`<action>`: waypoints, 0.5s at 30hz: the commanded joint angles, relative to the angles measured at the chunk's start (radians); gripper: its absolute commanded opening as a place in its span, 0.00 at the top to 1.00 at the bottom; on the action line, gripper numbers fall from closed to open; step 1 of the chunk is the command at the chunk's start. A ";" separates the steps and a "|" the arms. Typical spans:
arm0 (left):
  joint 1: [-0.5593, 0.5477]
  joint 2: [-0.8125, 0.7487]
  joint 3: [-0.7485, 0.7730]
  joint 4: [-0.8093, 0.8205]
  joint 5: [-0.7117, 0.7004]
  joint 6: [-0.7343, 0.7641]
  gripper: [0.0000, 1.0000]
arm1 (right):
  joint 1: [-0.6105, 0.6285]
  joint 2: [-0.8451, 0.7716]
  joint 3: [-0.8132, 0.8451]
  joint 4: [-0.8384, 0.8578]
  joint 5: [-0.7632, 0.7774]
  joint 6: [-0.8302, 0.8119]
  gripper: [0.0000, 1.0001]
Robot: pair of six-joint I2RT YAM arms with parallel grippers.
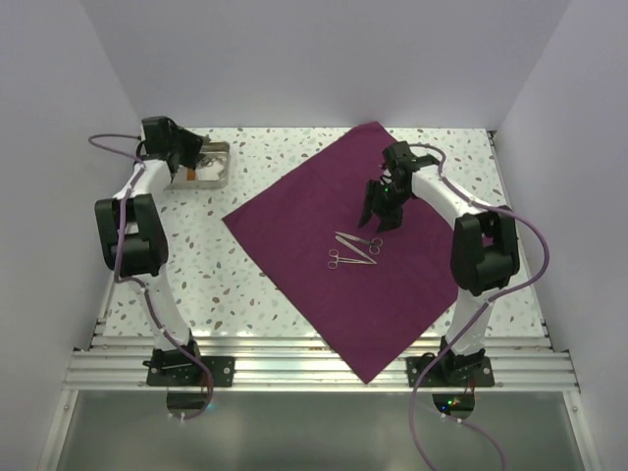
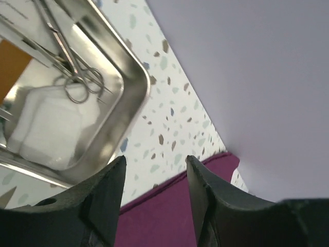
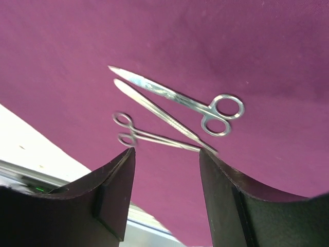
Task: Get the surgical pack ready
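Right claw hangs half open and empty over the surgical pack, spread flat beneath it. Just beyond its fingertips lie scissors beside slim forceps. Left claw is also parted, gripping nothing, with the cloth's edge below. Farther ahead are speckled worktop and a steel tray of instruments.

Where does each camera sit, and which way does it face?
Top: above and behind, looking down on the table; left arm and right arm show.
Left wrist: faces the metal tray past the open left gripper.
Right wrist: looks down at the scissors past the open right gripper.
Shared: the purple cloth appears in all three.
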 commanded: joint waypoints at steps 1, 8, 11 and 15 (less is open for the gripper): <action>-0.059 -0.170 -0.018 -0.078 0.044 0.278 0.45 | 0.035 -0.003 0.065 -0.120 0.021 -0.195 0.43; -0.203 -0.417 -0.279 -0.122 0.064 0.463 0.45 | 0.156 -0.022 0.049 -0.101 0.023 -0.328 0.43; -0.248 -0.520 -0.408 -0.122 0.092 0.501 0.45 | 0.219 -0.011 0.019 -0.055 0.005 -0.373 0.42; -0.254 -0.641 -0.576 -0.138 0.138 0.533 0.45 | 0.246 -0.020 -0.056 0.086 0.002 -0.397 0.41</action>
